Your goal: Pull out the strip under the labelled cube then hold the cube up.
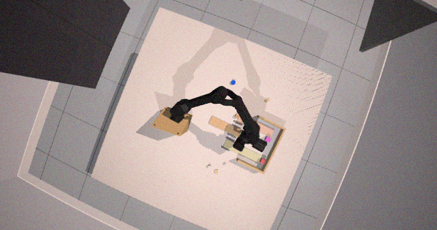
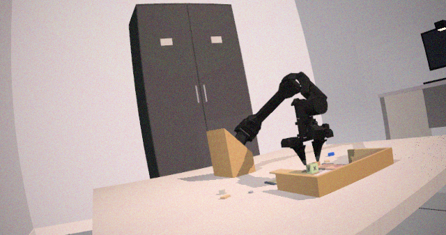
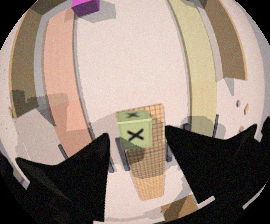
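The labelled cube (image 2: 313, 168) (image 3: 136, 134) is pale green with a black X. In the wrist view it stands over the far part of the orange gridded strip (image 1: 218, 122) (image 3: 152, 185), overlapping its left edge. The strip's near end sticks out of the tray's open side toward the arm base. My gripper (image 2: 311, 162) (image 3: 136, 133) points down above the cube, half open. The cube shows between the two fingertips in the wrist view, with gaps at both sides. The arm hides the cube in the top view.
A wooden tray (image 1: 275, 149) (image 2: 355, 171) walls the area. A salmon strip (image 3: 61, 75) lies left and a yellow strip (image 1: 250, 153) (image 3: 201, 75) right, between dark guides. A magenta cube (image 1: 268, 139) (image 3: 86, 6) and a red cube (image 1: 263, 161) sit far in. A blue piece (image 1: 233, 82) (image 2: 331, 154) lies outside.
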You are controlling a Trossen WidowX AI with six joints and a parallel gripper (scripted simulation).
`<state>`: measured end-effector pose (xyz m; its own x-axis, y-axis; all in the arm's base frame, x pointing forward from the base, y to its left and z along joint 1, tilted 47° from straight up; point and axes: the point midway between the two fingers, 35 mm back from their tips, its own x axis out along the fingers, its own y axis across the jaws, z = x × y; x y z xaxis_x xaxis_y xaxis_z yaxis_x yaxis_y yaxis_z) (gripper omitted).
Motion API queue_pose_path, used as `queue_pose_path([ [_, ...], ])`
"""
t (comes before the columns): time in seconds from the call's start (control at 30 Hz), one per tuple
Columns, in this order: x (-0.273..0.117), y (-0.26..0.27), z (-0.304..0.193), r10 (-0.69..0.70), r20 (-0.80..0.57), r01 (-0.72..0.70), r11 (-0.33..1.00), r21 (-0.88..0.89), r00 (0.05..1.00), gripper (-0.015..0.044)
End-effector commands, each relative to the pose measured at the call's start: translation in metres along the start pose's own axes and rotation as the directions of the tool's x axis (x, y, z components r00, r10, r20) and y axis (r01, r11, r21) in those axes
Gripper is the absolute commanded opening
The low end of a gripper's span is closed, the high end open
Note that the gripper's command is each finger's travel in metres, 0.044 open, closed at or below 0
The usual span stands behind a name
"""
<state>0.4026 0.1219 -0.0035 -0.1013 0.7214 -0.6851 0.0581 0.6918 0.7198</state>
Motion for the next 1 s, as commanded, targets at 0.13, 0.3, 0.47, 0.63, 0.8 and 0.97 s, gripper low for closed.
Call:
queue_pose_path([
  [0.13,0.015,0.001,-0.002,0.008,-0.004,-0.008,1.000,0.004,1.000,0.0250],
  [0.3,0.023,0.001,-0.002,0.008,-0.004,-0.008,1.000,0.004,1.000,0.0250],
  [0.47,0.027,0.001,-0.003,0.009,-0.004,-0.009,1.000,0.004,1.000,0.0250],
  [0.63,0.025,0.001,-0.002,0.002,-0.003,-0.002,1.000,0.000,1.000,0.0171],
  [0.8,0.025,0.001,-0.002,0.002,-0.003,-0.002,1.000,0.000,1.000,0.0118],
  [0.97,0.025,0.001,-0.002,0.002,-0.003,-0.002,1.000,0.000,1.000,0.0046],
])
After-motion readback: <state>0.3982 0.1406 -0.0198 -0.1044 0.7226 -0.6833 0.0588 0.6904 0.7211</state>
